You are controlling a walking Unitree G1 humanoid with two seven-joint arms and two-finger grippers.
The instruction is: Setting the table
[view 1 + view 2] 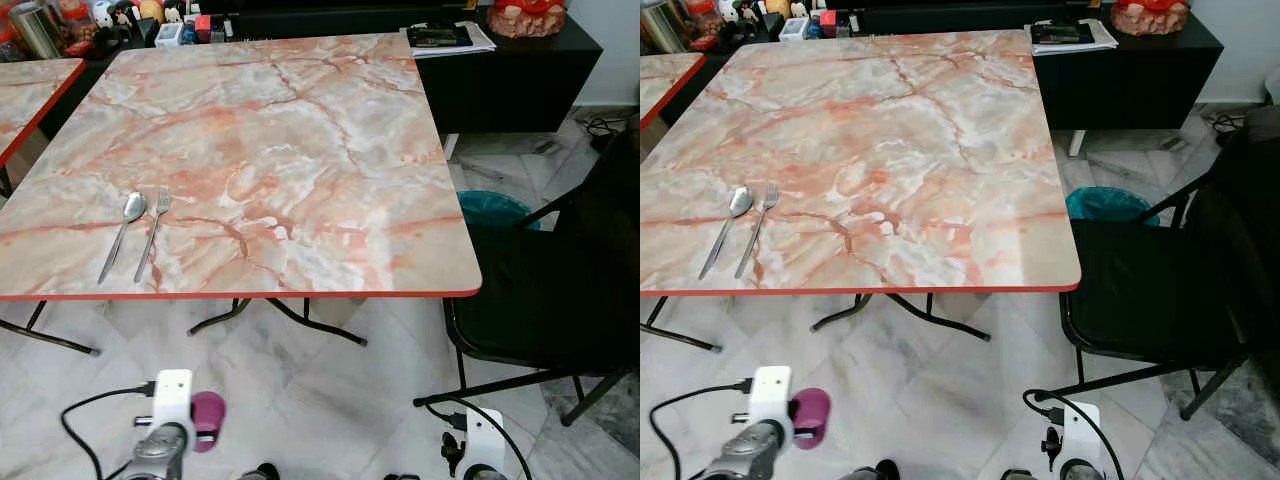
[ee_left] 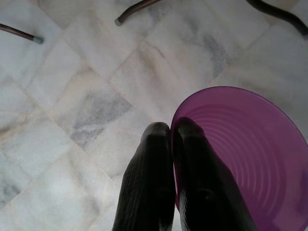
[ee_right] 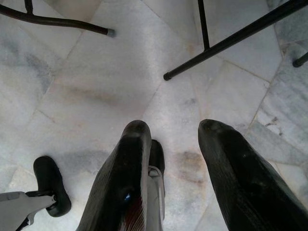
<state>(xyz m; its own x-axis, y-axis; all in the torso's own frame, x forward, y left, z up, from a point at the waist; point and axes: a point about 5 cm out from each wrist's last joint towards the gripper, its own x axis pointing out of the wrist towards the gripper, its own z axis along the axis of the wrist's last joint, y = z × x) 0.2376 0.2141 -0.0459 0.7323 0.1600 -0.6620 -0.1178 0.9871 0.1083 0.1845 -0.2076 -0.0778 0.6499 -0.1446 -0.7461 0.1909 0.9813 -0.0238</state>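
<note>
White marble floor tiles run under a square bench with a pink-veined marble top and red edge (image 1: 300, 150), and a black folding chair (image 1: 540, 290) stands at its 3 o'clock side. On the bench, toward 8 o'clock near the front edge, you already have a silver metal spoon (image 1: 124, 230) and a silver metal fork (image 1: 153, 232) lying side by side, just apart. Your left gripper (image 2: 171, 132) hangs low over the floor, fingers pinched tight on the rim of a translucent purple plastic cup (image 2: 250, 159) — one finger inside, one outside. Your right gripper (image 3: 175, 132) hangs spread wide and empty above the tiles.

My worry is that rim pinch: the hold is thin and the cup could swing or slip as you raise it. Lift too close to the bench and the cup may catch the red edge — or land on the cutlery and scatter it.
</note>
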